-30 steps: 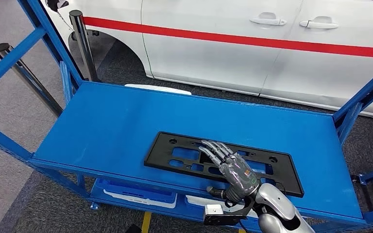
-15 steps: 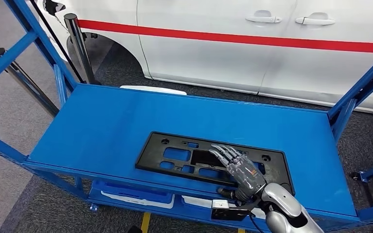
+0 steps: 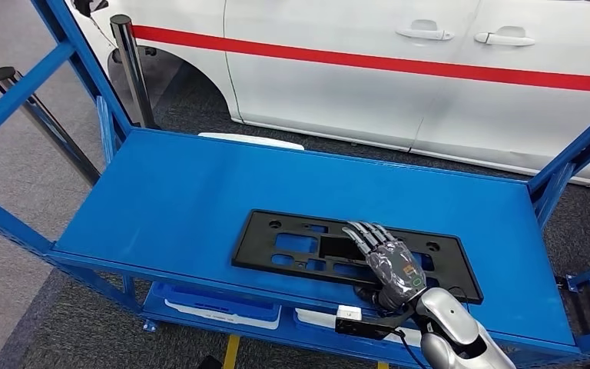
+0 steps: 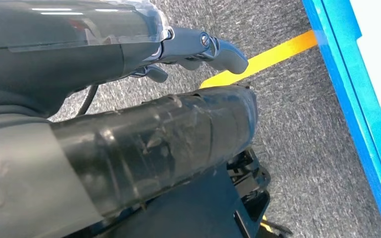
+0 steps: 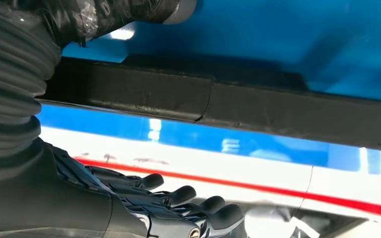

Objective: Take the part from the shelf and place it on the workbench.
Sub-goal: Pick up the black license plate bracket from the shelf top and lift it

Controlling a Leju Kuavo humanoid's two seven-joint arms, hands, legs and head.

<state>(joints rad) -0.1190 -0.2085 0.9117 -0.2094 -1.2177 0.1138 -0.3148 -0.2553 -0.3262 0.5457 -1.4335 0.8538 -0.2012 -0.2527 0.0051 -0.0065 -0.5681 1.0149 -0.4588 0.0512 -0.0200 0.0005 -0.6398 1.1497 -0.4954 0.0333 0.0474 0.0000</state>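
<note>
Part: the black plastic frame (image 3: 353,256) is lying flat on the blue shelf (image 3: 184,200), near its front edge, toward the right side.
Right hand: the right hand (image 3: 388,265) is resting over the front middle of the frame, fingers stretched on top and the thumb under the front edge; it is open, not yet grasping the frame.
Left hand: the left hand (image 4: 198,49) is hanging over the grey floor (image 4: 297,139), holding nothing, fingers loosely bent.
Behind: a white car (image 3: 399,69) with a red stripe is standing behind the shelf.
</note>
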